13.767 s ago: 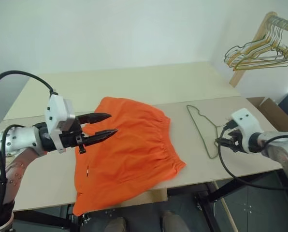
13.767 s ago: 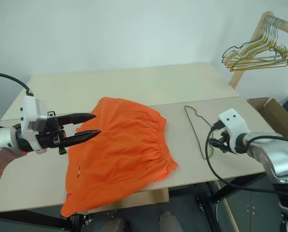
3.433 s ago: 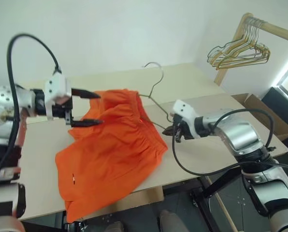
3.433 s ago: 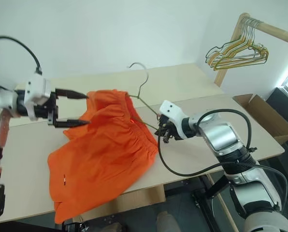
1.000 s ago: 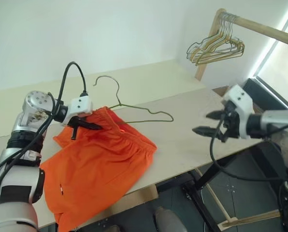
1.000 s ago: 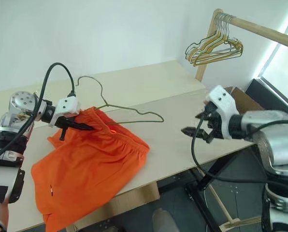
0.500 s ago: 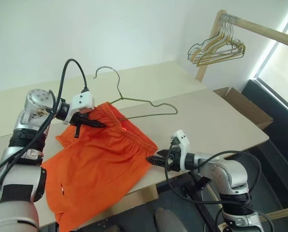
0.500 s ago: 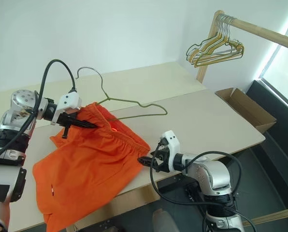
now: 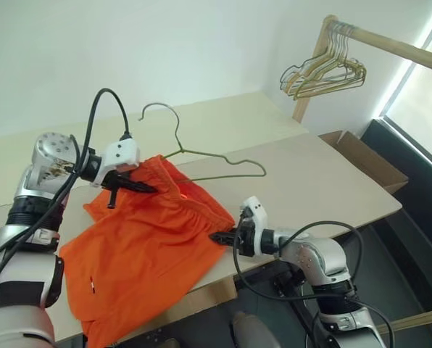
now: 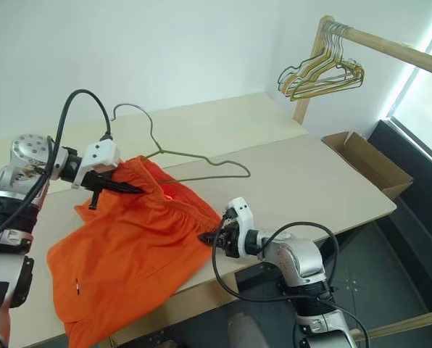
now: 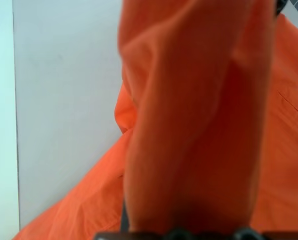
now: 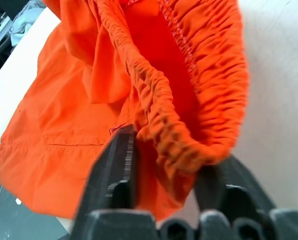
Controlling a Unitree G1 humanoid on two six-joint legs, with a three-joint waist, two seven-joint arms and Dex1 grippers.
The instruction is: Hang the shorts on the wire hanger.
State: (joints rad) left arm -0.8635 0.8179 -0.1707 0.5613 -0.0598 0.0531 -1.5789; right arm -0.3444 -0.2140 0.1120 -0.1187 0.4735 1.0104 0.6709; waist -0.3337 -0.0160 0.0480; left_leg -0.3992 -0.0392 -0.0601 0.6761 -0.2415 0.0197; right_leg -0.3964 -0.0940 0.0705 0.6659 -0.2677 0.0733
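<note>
Counter [image 9: 325, 170] carries the scene, pale and wide, with a wooden rack [image 9: 314, 54] of spare hangers [image 9: 325, 72] standing at its far right corner and a cardboard box [image 9: 361, 156] on the floor beside it. Shorts [image 9: 140, 246] lie spread over the near left part of the counter, legs trailing off the front edge, while the far end of the waistband is lifted clear of the surface. Left gripper [image 9: 147, 188] does that lifting: its jaws are shut tight on a bunch of the orange cloth, apparently to keep the waist opening raised. Hanger [image 9: 201, 156] sits tilted at that raised end, hook up and to the back, one shoulder running into the waistband and the other reaching out over bare counter, so it looks partly threaded. Right gripper [image 10: 207, 236] lies low at the counter's front edge against the near end of the waistband; the wrist view shows the gathered elastic between its two fingers [image 12: 111, 170], the jaws narrowed round it but with a gap left, so a firm pinch cannot be told, likely a hold meant to stretch the waist over the free shoulder
</note>
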